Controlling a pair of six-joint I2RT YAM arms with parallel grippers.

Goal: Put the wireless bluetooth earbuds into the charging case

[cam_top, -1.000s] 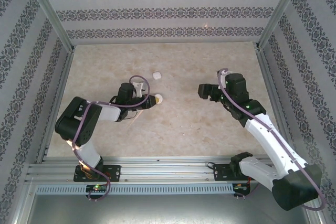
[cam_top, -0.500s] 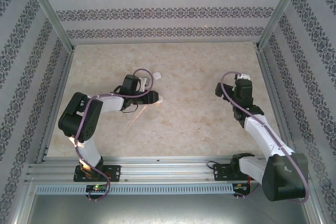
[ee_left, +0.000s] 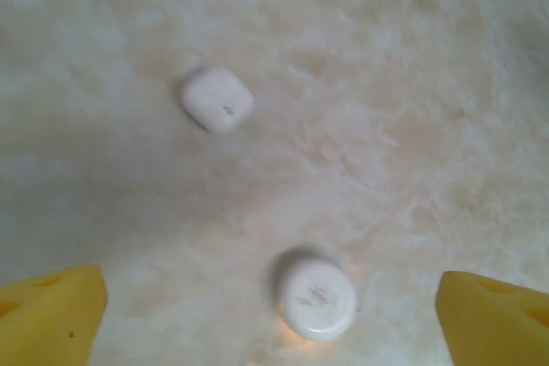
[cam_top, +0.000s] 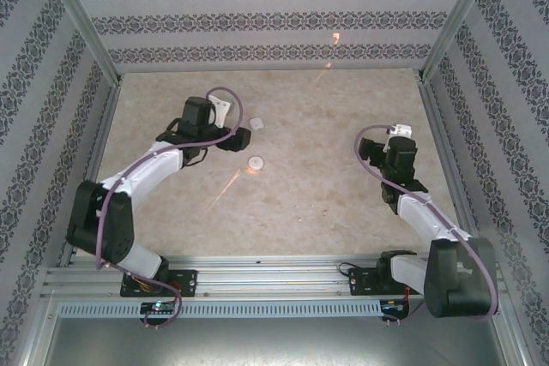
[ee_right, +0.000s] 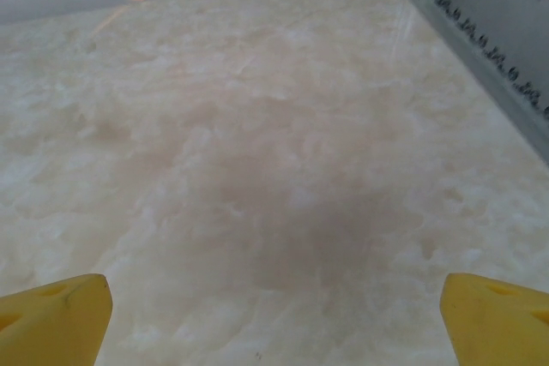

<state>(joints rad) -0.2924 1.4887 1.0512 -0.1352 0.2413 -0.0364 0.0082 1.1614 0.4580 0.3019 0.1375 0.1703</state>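
Two white cases sit on the desk [ee_right: 257, 126], and both look shut. The round case [ee_left: 317, 299] is the one to go by. The square case [ee_left: 217, 100] lies near it, a little farther from the arms.

The left claw [ee_left: 271, 316] hangs over the desk just beside the round case, a bit to its left. Its yellow fingers [ee_left: 51, 315] are spread wide and hold nothing. The right claw [ee_right: 274, 315] is well apart from the round case, far off to its right, over bare desk. It is spread wide too, with nothing in it.

The earbuds are too small for me to make out, so I cannot tell where they are. They may be inside a shut case.

Some things could go wrong from here, I think:
- The round case looks smooth, so a claw that comes down crooked could bump it and send it sliding.
- With the lid shut, nothing can go in.
- One claw alone may tip the case while trying to open it, because the right claw is too far away to hold it.
- The two cases look alike, so the claw could go for the wrong one.
- Tiny earbuds could slip out of big fingers.
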